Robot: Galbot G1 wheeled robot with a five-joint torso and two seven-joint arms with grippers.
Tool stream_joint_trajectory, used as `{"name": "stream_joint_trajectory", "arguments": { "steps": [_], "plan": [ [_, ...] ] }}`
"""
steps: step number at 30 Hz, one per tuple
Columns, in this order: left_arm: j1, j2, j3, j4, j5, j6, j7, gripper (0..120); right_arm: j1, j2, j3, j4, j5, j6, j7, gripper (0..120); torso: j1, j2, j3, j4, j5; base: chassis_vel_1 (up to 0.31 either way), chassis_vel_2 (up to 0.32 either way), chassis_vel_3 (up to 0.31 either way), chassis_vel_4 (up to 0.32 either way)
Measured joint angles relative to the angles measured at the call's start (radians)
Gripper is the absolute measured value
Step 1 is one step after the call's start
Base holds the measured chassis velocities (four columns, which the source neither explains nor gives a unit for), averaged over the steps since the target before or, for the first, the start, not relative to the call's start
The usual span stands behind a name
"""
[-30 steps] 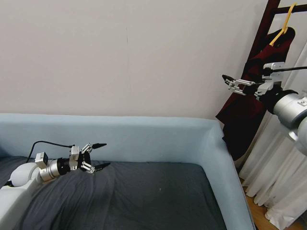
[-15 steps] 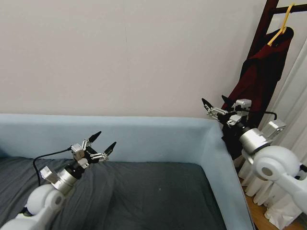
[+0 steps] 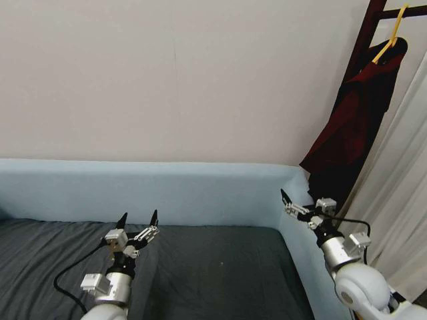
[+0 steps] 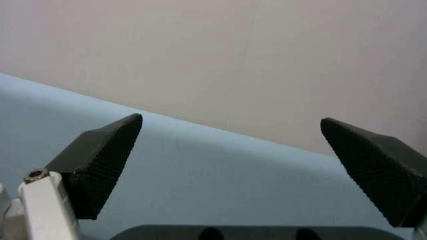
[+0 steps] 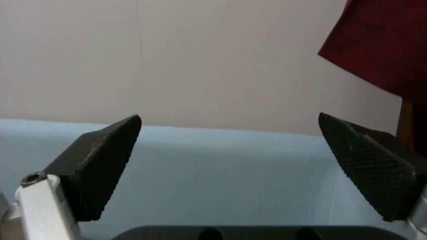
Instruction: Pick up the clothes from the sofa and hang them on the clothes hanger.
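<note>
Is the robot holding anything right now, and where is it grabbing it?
Nothing is held. The left end effector and the right end effector are both open and empty.

The right gripper (image 5: 229, 117), spread wide, faces the blue sofa back (image 5: 220, 170), red clothes (image 5: 380, 40) hanging nearby.

Open room runs across the lower middle of the head view, above the dark seat (image 3: 220, 273) and between the two grippers. The left gripper (image 3: 139, 217) stands at the lower left over the seat with its fingers spread. The right gripper (image 3: 298, 205), also spread, is at the lower right, close to the sofa's side arm (image 3: 303, 250), which walls off the seat there. The light blue backrest (image 3: 200, 193) closes the seat behind, with the wall (image 3: 167, 80) above it. The upper right corner is crowded: a red garment (image 3: 350, 127) on a yellow hanger (image 3: 393, 37) hangs on the dark rack (image 3: 363, 33), with the white curtain (image 3: 393, 200) just beside it.
</note>
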Motion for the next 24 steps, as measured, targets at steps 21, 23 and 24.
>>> {"name": "stream_joint_trajectory", "arguments": {
  "steps": [21,23,24],
  "plan": [
    [0.284,-0.158,0.052,-0.101,0.229,-0.075,-0.023,100,-0.318,0.273,0.154,0.169,-0.313,-0.065,-0.040,100,0.000,0.000,0.000,0.0005,-0.0003,0.000,0.000,0.000,0.000],
    [0.284,-0.158,0.052,-0.101,0.228,-0.075,-0.022,100,-0.317,0.273,0.154,0.168,-0.313,-0.064,-0.041,100,0.000,0.000,0.000,0.0005,-0.0003,0.000,0.000,0.000,0.000],
    [0.284,-0.158,0.052,-0.101,0.227,-0.076,-0.023,100,-0.316,0.272,0.154,0.167,-0.312,-0.064,-0.041,100,0.000,0.000,0.000,0.0005,-0.0003,0.000,0.000,0.000,0.000]
  ]
}}
